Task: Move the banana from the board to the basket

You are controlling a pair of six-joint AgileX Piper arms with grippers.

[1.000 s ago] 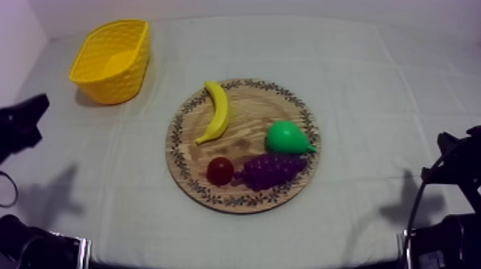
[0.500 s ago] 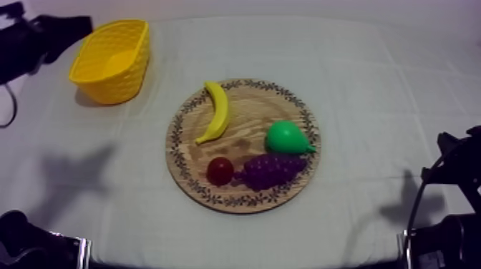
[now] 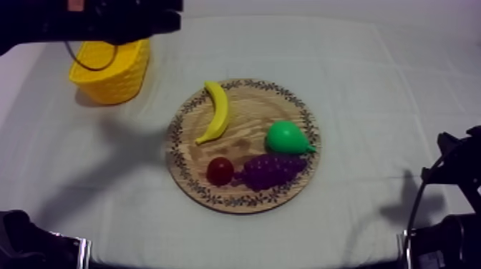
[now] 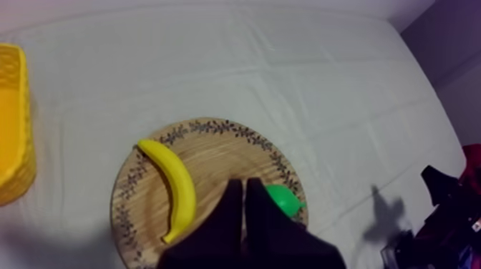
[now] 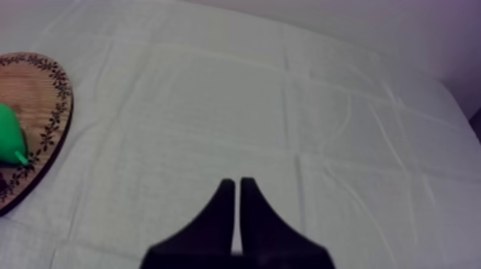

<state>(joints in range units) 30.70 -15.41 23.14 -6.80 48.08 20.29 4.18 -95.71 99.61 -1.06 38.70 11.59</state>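
Left gripper (image 4: pixel 242 187): its two black fingers lie pressed together in a narrow wedge, clenched on nothing, high above the round wooden board with a patterned rim (image 4: pixel 215 152). The long yellow toy banana (image 4: pixel 176 190) lies just beside the fingertips' line of sight, untouched. It sits on the side of the board that faces the woven yellow plastic basket (image 4: pixel 13 136).

The board (image 3: pixel 243 123) sits mid-worktop. The banana (image 3: pixel 217 111) lies along its left rim, well apart from the green toy pear (image 3: pixel 286 137). The basket (image 3: pixel 114 71) stands near the far left corner.

The step in hand is judged to be the approach. To do it well, the fingers should part before the descent. The wrist should turn so the fingers cross the banana's narrow width near mid-length. The gripper should then come down short of pressing on the wood.

The left arm (image 3: pixel 107 18) comes in from the far left corner, stretched level over the basket along the far edge. The right arm (image 3: pixel 458 179) rests low at the right edge. The right gripper (image 5: pixel 236 186) is likewise clenched on nothing and points across bare cloth.
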